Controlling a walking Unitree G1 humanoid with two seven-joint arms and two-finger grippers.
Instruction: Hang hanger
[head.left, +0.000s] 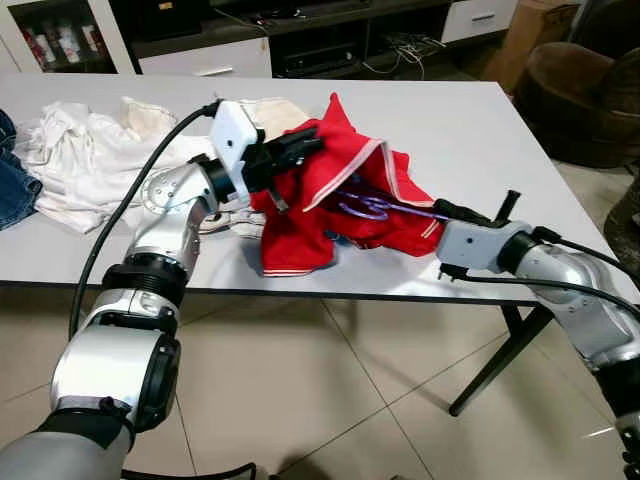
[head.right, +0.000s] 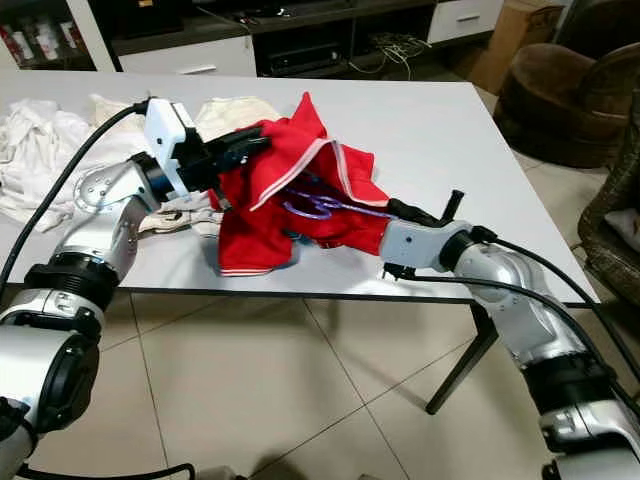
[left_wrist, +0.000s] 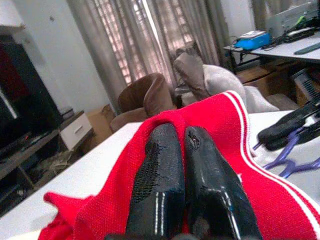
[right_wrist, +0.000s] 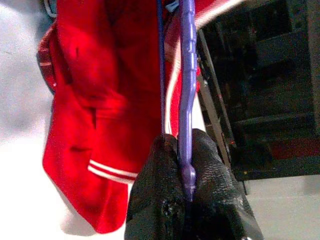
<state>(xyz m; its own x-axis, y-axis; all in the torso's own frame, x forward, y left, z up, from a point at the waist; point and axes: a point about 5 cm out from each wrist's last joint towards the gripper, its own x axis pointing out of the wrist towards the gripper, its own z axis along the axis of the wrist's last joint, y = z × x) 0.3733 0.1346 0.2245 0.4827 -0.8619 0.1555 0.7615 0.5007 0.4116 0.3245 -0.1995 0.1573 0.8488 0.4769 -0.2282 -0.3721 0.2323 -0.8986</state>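
Note:
A red garment with white trim lies bunched on the white table. My left gripper is shut on its upper edge and holds that edge lifted; in the left wrist view the two fingers press together over the red cloth. A purple hanger lies partly inside the garment's opening. My right gripper is shut on the hanger's end at the garment's right side. The right wrist view shows the hanger clamped between the fingers, running alongside the red cloth.
A heap of white clothes and blue jeans lie at the table's left end. A brown armchair and a cardboard box stand beyond the right end. A low TV cabinet runs along the back.

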